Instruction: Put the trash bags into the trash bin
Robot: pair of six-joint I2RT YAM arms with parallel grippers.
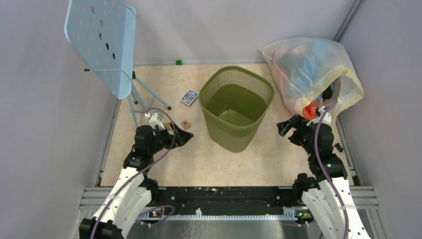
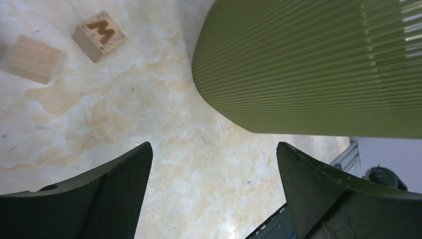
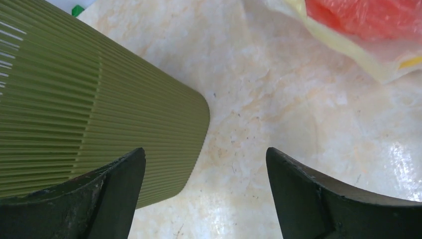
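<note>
Both arms are held well above the surface (image 1: 199, 159), one on each side of the trash bin (image 1: 233, 135), which stands upright with nothing in it that I can see. The left gripper (image 2: 214, 149) has its jaws wide and holds nothing; the right gripper (image 3: 205, 152) is also wide and carries nothing. The red-orange trash bag (image 3: 368, 17) is not in the bin. It shows at the mouth of the large yellowish bag (image 1: 308, 64), at the back right and near the right gripper. I cannot tell whether it lies fully inside that bag or only under its edge.

This is where I see the main risk. The thin red film sits behind the yellowish film, so a closing gripper could pinch both layers and then drag the whole stuffed bag toward the bin.

A second risk is the bin itself — it looks light and it narrows toward the base. The right gripper is just beside its wall, so a turn toward the bag could push or tip it.

Third, the bag is limp, so it could hang over the rim and slide outside when released.

The two wooden blocks (image 2: 99, 35) lie on the left, apart from this path, so I judge them harmless.
</note>
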